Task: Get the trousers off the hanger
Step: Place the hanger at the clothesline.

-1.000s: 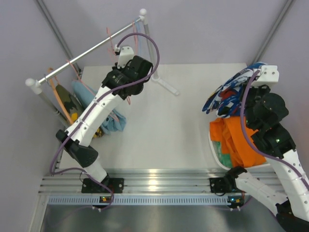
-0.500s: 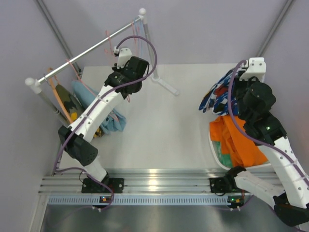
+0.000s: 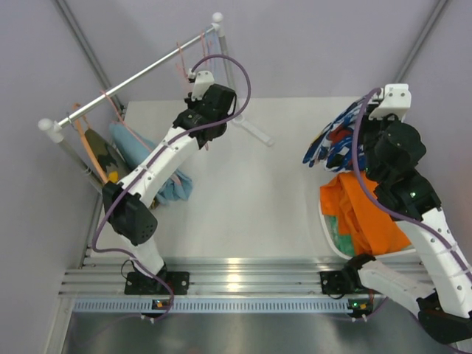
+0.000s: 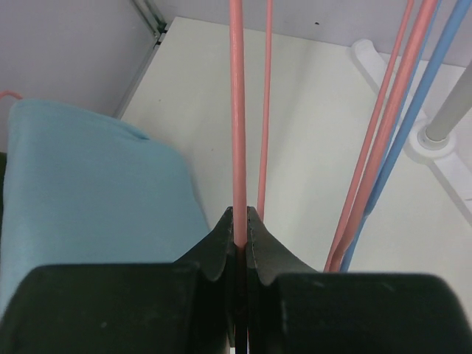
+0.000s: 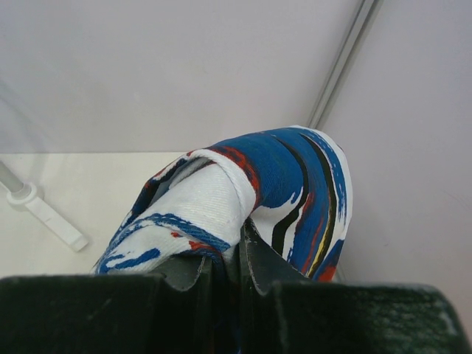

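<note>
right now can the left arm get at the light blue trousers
Probably not yet: the left gripper is shut on a pink hanger. The light blue trousers are close beside it, unobstructed.

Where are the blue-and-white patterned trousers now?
The patterned trousers hang from the right gripper on the top view's right side, just beyond the orange trousers.

Over the last second the white left arm (image 3: pixel 156 164) has stretched farther out along the silver metal rail (image 3: pixel 133 76). This has carried its left fingers (image 4: pixel 214 251), clamped on a thin pink wire hanger (image 4: pixel 237 110), toward the rail's far end. The right arm (image 3: pixel 402 173) has swung its wrist leftward and away, so the blue-and-white patterned cloth trousers (image 3: pixel 335 144) pinched in the right fingers (image 5: pixel 254 258) now hang slightly farther left, at about the same height over the surface (image 3: pixel 258 192).
</note>
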{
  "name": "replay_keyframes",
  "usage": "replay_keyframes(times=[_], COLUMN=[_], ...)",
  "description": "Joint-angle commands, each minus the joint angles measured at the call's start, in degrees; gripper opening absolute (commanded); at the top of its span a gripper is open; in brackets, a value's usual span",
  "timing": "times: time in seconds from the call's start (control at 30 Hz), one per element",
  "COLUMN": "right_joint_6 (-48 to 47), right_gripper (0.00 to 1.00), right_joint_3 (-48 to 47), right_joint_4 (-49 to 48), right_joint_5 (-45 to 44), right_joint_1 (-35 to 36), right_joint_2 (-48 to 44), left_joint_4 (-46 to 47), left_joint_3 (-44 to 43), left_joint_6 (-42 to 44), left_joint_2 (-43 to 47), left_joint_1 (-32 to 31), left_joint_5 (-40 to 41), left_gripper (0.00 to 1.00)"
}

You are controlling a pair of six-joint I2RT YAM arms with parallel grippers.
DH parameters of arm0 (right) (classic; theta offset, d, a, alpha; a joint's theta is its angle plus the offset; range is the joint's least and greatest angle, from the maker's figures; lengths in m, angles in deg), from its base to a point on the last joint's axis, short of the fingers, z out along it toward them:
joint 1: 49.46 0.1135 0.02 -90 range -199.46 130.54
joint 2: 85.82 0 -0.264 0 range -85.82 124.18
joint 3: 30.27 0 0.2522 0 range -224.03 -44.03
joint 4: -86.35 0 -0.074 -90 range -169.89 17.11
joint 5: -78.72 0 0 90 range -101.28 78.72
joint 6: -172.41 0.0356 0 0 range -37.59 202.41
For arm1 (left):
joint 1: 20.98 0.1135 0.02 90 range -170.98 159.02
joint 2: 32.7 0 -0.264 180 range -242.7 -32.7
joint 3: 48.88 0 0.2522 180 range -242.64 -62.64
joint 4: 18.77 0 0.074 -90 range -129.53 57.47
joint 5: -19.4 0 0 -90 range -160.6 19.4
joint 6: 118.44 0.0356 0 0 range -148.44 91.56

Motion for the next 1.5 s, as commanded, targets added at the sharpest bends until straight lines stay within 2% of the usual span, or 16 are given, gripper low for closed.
replay_keyframes(times=[0.0, 0.37, 0.47, 0.5, 0.57, 0.6, 0.73, 0.9, 0.93, 0.97, 1.1, 1.23, 1.47], right_joint_6=[-0.04, 4.44, 5.41, 5.76, 6.55, 6.99, 8.31, 2.87, 1.38, -1.77, -6.63, -9.0, -9.36], right_gripper=[0.0, 0.0, 0.0, 0.0, 0.0, 0.0, 0.0, 0.0, 0.0, 0.0, 0.0, 0.0, 0.0], right_joint_3=[-4.84, -4.48, -4.4, -4.14, -3.26, -3.08, -2.9, -5.79, -6.85, -9.3, -14.85, -16.44, -19.51], right_joint_4=[-6.91, 1.0, 3.37, 4.08, 6.18, 6.98, 9.79, 8.13, 8.04, 7.86, 9.0, 10.85, 26.21], right_joint_5=[-0.84, -3.64, -5.49, -5.67, -6.11, -6.29, -8.04, -10.94, -12.43, -13.31, -16.21, -17.71, -19.03], right_joint_1=[0.13, 0.13, 0.13, 0.22, 0.04, 0.13, 0.13, 0.22, 0.13, 0.13, 0.13, 0.13, 0.13], right_joint_2=[-2.87, -6.56, -8.49, -9.11, -10.77, -11.31, -13.68, -15.44, -15.01, -14.74, -14.04, -16.75, -17.55], left_joint_4=[5.39, 5.83, 5.57, 5.48, 5.31, 5.13, 4.43, 1.36, 0.57, -0.4, -5.06, -4.72, -3.4], left_joint_3=[-0.25, -6.57, -7.54, -7.63, -7.64, -7.72, -7.64, -8.07, -8.77, -8.95, -8.87, -5.8, -3.07], left_joint_6=[2.85, 3.12, 3.21, 3.29, 3.3, 3.3, 3.29, 4.26, 4.96, 5.4, 6.02, 5.49, 4.7], left_joint_2=[-1.31, -5.97, -6.15, -5.89, -4.92, -4.39, -0.8, 1.85, 2.29, 2.55, 4.39, 8.78, 13.45], left_joint_1=[0.34, 0.17, 0.25, 0.25, 0.25, 0.25, 0.17, -0.36, -0.36, -0.54, -0.89, -0.89, -0.98], left_joint_5=[-3.06, -4.81, -6.83, -7.27, -9.02, -9.73, -12.2, -14.74, -15.18, -15.62, -15.98, -18.16, -23.27], left_gripper=[0.0, 0.0, 0.14, 0.25, 0.39, 0.51, 0.62, 0.77, 0.82, 0.98, 0.98, 0.98, 0.98])
